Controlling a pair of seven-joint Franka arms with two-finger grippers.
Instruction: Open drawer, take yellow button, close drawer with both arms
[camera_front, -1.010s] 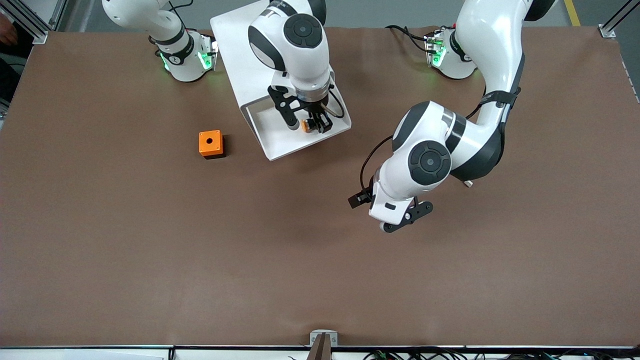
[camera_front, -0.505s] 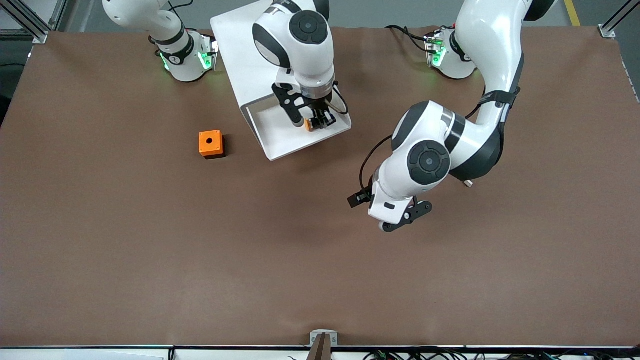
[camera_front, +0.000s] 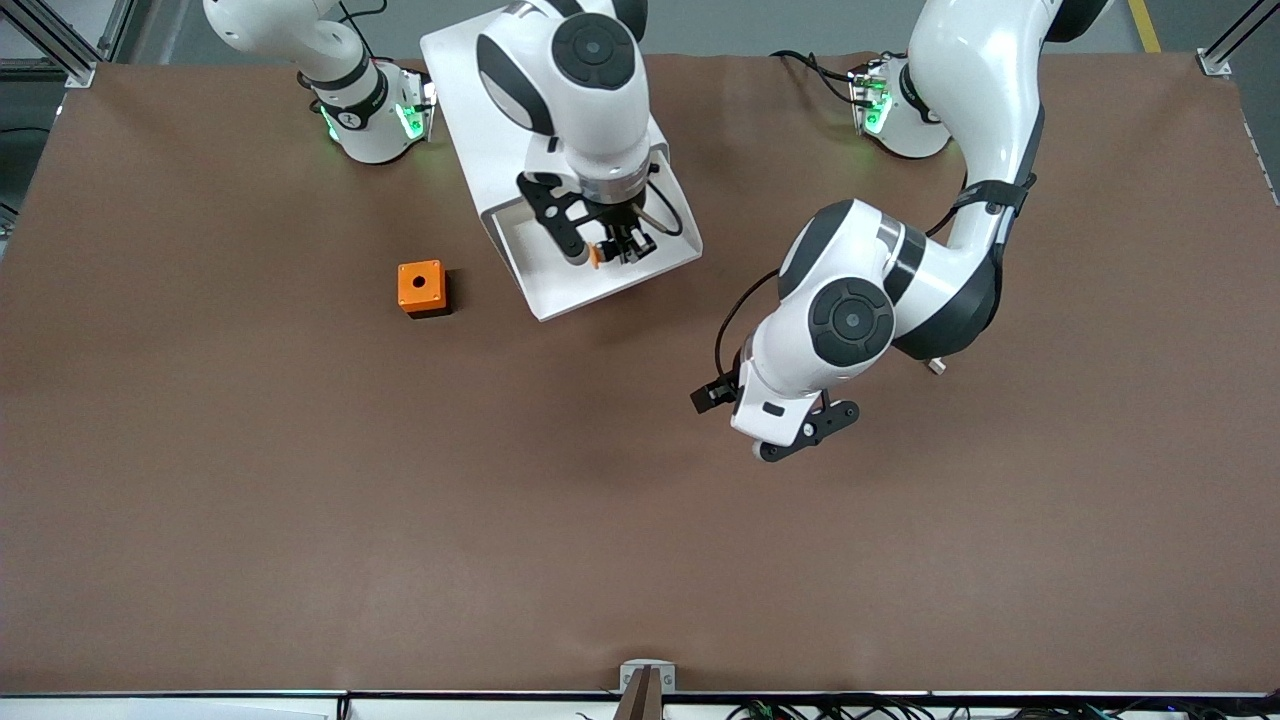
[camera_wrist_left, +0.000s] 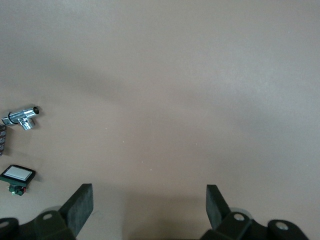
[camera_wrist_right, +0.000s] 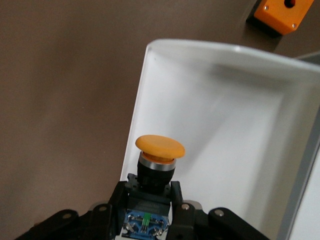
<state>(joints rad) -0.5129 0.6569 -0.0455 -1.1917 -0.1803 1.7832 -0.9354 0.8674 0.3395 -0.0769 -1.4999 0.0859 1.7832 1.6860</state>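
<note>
Right gripper: the black two-finger right gripper (camera_front: 612, 250) sat over the pulled-out drawer, just above centre and a little left of the middle of the front view, jaws clamped tight on the button's dark body.
Button: the small push button with a round orange-yellow cap and blue-black body (camera_wrist_right: 159, 159) was in that grip, low in the right wrist view, above the tray floor rather than resting on it, as far as I could judge.
Button axis: its long axis ran from body to cap, the cap pointing out past the fingertips; in the front view only an orange sliver showed beside the jaws.
Drawer: the shallow white plastic tray drawer (camera_front: 560, 290) stood open from the white box cabinet (camera_front: 470, 80) at upper centre.
Step in hand: lifting the button out, I'd say.
How to do it well: rise straight until the cap cleared the drawer's wall, hold the grip firm, then carry it off sideways.
Left gripper: the black left gripper (camera_wrist_left: 149, 207) waited with jaws wide and empty over bare brown table, right of centre in the front view.
Nearby: an orange cube with a hole (camera_front: 421, 286) sat left of the drawer.
</note>
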